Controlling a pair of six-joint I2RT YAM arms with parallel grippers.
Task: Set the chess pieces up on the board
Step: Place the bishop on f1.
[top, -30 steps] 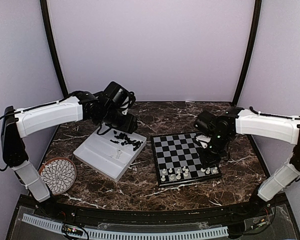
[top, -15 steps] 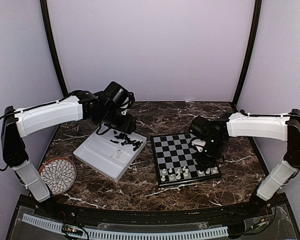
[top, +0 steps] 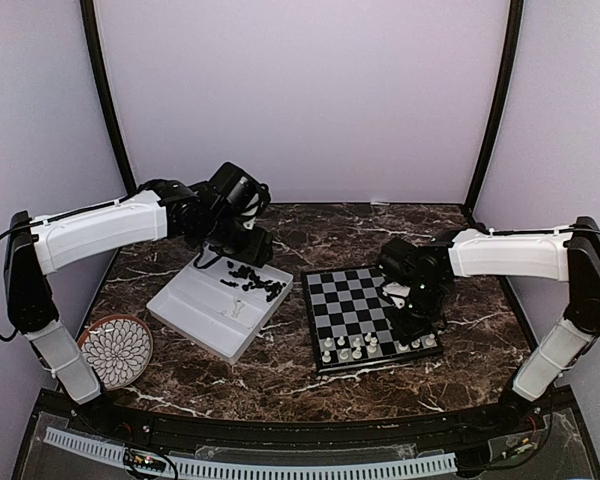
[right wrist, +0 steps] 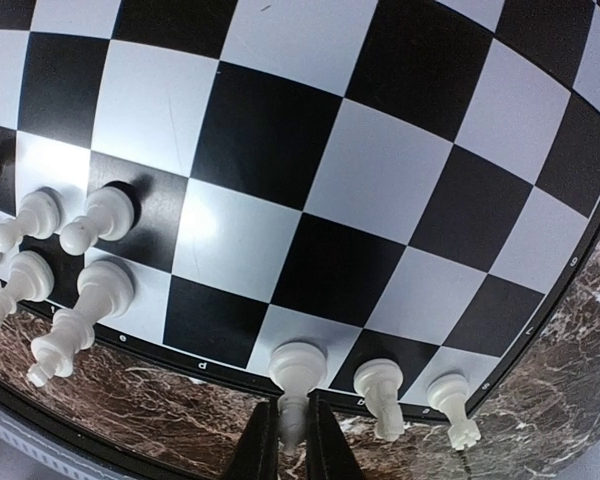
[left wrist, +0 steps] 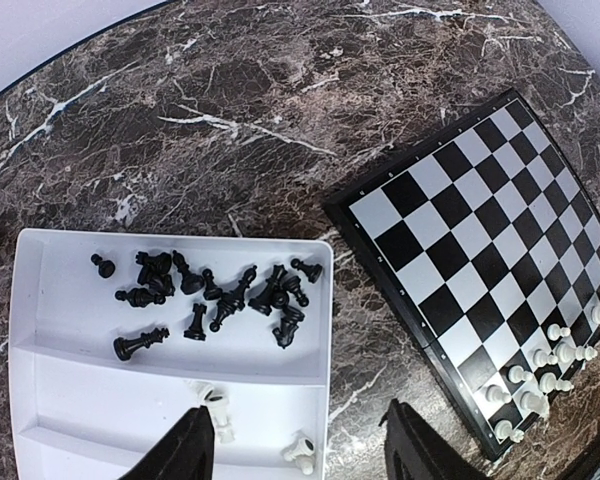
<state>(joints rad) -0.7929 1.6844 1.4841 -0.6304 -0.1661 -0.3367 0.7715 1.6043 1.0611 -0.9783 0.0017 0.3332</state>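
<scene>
The board (top: 355, 295) lies right of centre, with white chess pieces (top: 350, 347) along its near rows. My right gripper (top: 416, 322) hangs over its near right corner. In the right wrist view the gripper (right wrist: 292, 440) is shut on the head of a white chess piece (right wrist: 296, 372), whose base rests on an edge-row square next to two other white pieces (right wrist: 380, 395). Black chess pieces (left wrist: 215, 295) lie heaped in the white tray (left wrist: 60, 400), and two white ones (left wrist: 215, 410) lie in its middle compartment. My left gripper (left wrist: 298, 425) hovers open above the tray's right edge.
The white divided tray (top: 195, 300) sits left of the board. A round patterned plate (top: 117, 350) rests at the near left. Bare marble (top: 330, 235) stretches behind the board. More white pieces (right wrist: 70, 290) stand at the left in the right wrist view.
My right arm has lowered a little, its gripper staying over the board's near right corner with the white piece. The left arm has not moved.
</scene>
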